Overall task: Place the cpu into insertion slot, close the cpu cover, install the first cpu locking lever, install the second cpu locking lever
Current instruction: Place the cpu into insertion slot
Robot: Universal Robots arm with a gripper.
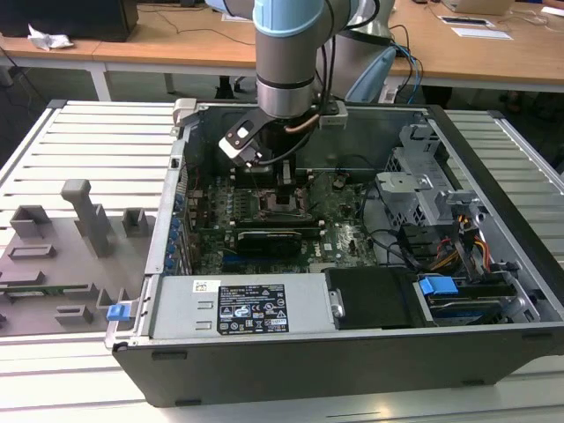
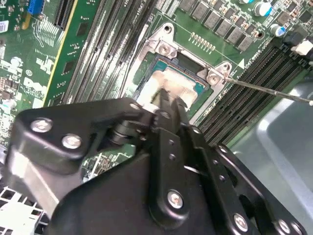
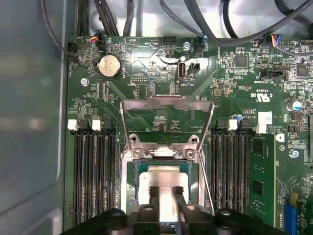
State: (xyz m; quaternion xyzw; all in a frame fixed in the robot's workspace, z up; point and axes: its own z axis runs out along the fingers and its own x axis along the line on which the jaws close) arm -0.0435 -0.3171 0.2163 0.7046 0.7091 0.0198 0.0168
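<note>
The cpu (image 3: 164, 177), a silvery square chip with a green-beige edge, lies flat inside the insertion slot (image 3: 133, 188) on the green motherboard. My gripper (image 3: 166, 193) hangs right over it, its dark fingers (image 3: 153, 192) a narrow gap apart with the chip's top showing between them. The cpu cover (image 3: 167, 104), a thin silvery frame, stands swung up from its hinge. A thin wire locking lever (image 2: 269, 90) juts out beside the slot. In the exterior view the gripper (image 1: 287, 187) reaches down into the computer case above the slot (image 1: 284, 208).
Black memory slots (image 3: 93, 181) flank the socket on both sides. Cables (image 3: 205, 19) run along the board's edge. The case wall (image 1: 317, 352), power supply (image 1: 251, 308) and drive cage (image 1: 423, 189) hem the arm in. A grey fixture tray (image 1: 70, 256) lies at the exterior view's left.
</note>
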